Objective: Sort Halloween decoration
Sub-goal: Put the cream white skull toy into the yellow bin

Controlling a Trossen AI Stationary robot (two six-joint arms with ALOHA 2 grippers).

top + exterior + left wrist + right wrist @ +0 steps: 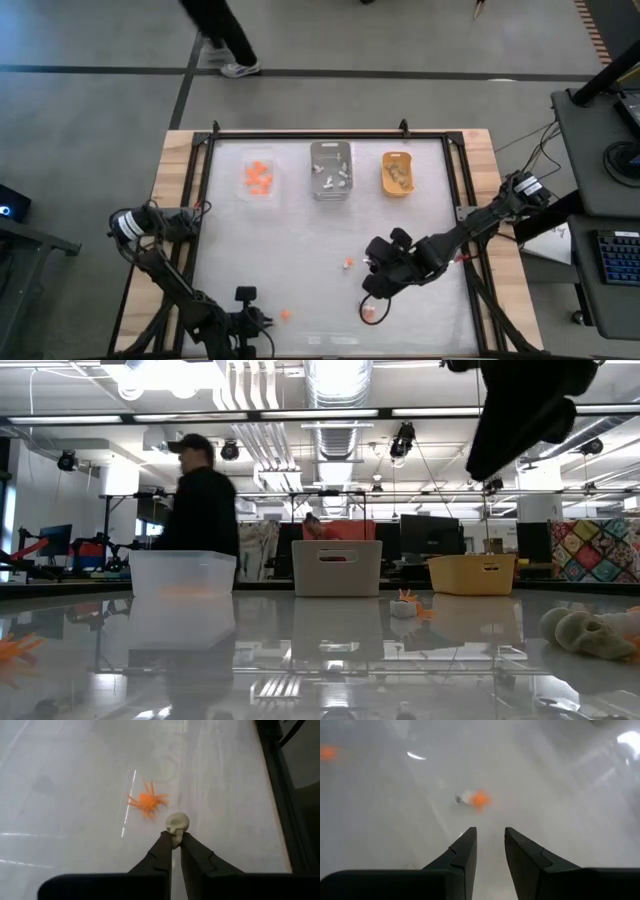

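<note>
Halloween decoration: about a dozen tiny trinkets, most already sorted into three trays along the far edge of the table. I count a few still loose on the near half.
Trays: clear tray [259, 180] holds orange bits, grey tray [330, 170] holds pale ones, orange-yellow tray [397, 173] holds tan ones.
Left gripper [173, 839]: down by the near edge, left of centre. From my left wrist view the fingers are pinched together on a small tan skull [177, 823].
Orange spider [147, 801]: lying on the table just beside that skull, apart from it. Not touched.
Right gripper [490, 837]: over the near right part of the table, fingers partly apart, nothing between them.
White-and-orange trinket [475, 798]: sits on the table ahead of the right gripper, near the middle.
Pale trinket [369, 313]: lying close to the near edge, below the right arm in the high view.
Step in hand: looks to me like the pick on the skull is just made, lift not yet started.
Next move: I'd raise it straight up so it doesn't drag the spider, then carry it across to the orange-yellow tray at the far edge and let go over it.
Watch-out: the grip is on the skull's lower end only, so it could slip out.
</note>
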